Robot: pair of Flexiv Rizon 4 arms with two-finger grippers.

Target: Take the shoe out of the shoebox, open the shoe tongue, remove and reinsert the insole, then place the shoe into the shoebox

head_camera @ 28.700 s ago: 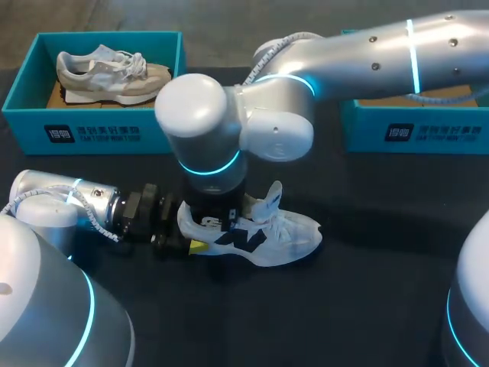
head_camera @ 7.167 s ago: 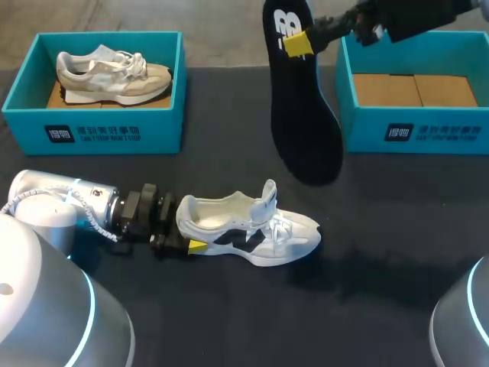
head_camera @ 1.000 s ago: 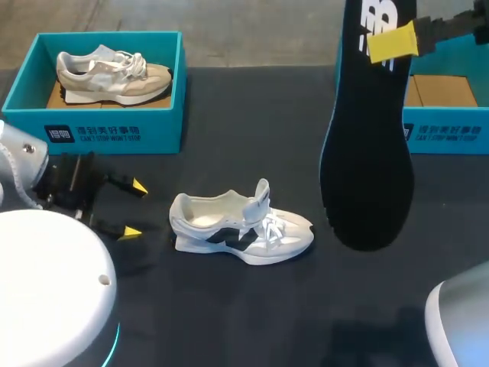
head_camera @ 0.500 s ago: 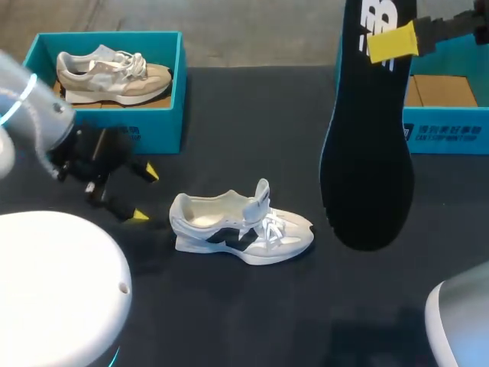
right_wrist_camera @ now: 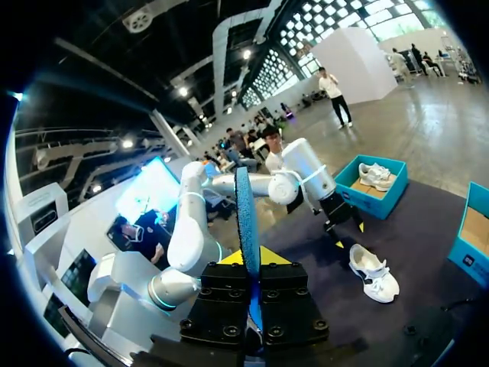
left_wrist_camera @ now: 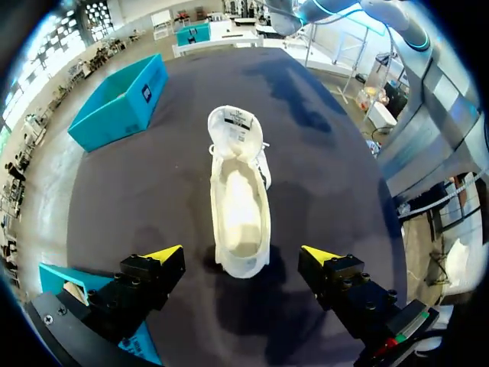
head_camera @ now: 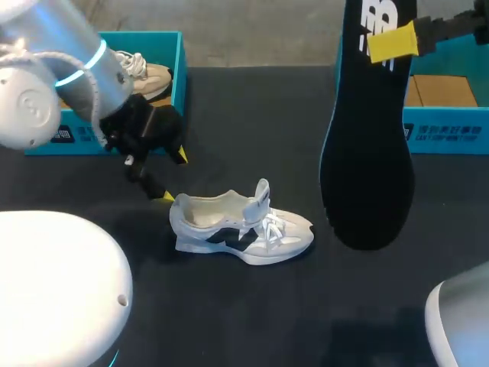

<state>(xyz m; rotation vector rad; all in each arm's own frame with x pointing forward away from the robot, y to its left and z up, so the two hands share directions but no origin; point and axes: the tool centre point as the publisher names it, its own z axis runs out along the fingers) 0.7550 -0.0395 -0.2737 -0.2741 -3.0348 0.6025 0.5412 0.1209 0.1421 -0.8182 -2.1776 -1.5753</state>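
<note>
left arm (head_camera: 72,73) partly hides second shoebox (head_camera: 180,57) beyond shoe (head_camera: 244,229)

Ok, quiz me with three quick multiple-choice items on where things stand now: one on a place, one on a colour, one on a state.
1. Where is the white shoe?
A. On the table
B. Held up in the air
C. Inside a box

2. What colour is the insole?
A. White
B. Black
C. Teal

3. How do the left gripper's fingers stand?
A. Shut on the shoe's heel
B. Shut on the insole
C. Open

Answers:
1 A: the head view shows it lying on its sole on the dark tabletop.
2 B: it hangs black from the right gripper, which is shut on it.
3 C: the left wrist view shows the two yellow tips wide apart, the heel between them and touched by neither.
</note>
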